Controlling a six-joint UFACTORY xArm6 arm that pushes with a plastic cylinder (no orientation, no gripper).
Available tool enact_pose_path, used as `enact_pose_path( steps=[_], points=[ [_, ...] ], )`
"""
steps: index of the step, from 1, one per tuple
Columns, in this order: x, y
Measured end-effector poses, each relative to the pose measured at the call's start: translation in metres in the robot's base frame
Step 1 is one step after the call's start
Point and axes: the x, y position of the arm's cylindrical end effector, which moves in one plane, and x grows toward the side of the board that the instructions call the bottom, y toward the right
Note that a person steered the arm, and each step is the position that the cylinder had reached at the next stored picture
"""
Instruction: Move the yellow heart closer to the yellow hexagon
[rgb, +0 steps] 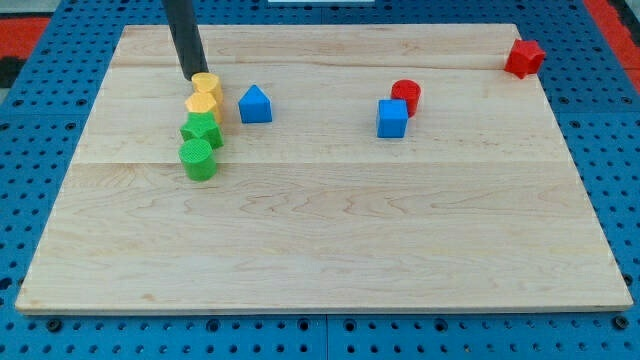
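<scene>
**Tip at the top of a crowded column of blocks**

The rod comes down from the view's top edge, where its upper part is cut off, and its tip (192, 76) sits at the upper left edge of the topmost yellow block (207, 85). Whether it actually touches that block cannot be told. The tool is a plain rod with nothing to open or close, and it holds nothing.

Four blocks stand pressed together in a short column on the left half of the table (320, 230). The upper two are yellow, and the second yellow block (201, 104) lies just below the first, touching it. These are the heart and the hexagon, and though they sit close together, their outlines can be told apart. Below them comes a green block (202, 129) of unclear shape, partly covered by the green cylinder (197, 158) at the bottom.

A blue block with a pointed top (255, 104) stands just to the right of the column. Further right, a blue cube (392, 118) hides the lower part of a red cylinder (406, 95) behind it. A red block (524, 57), of uncertain shape, sits at the table's top right corner.
</scene>
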Motion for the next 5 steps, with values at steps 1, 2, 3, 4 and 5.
enact_pose_path(
  steps=[1, 2, 3, 4, 5],
  points=[
    [0.000, -0.006],
    [-0.003, 0.026],
    [0.012, 0.026],
    [0.012, 0.020],
    [0.009, 0.020]
  ],
)
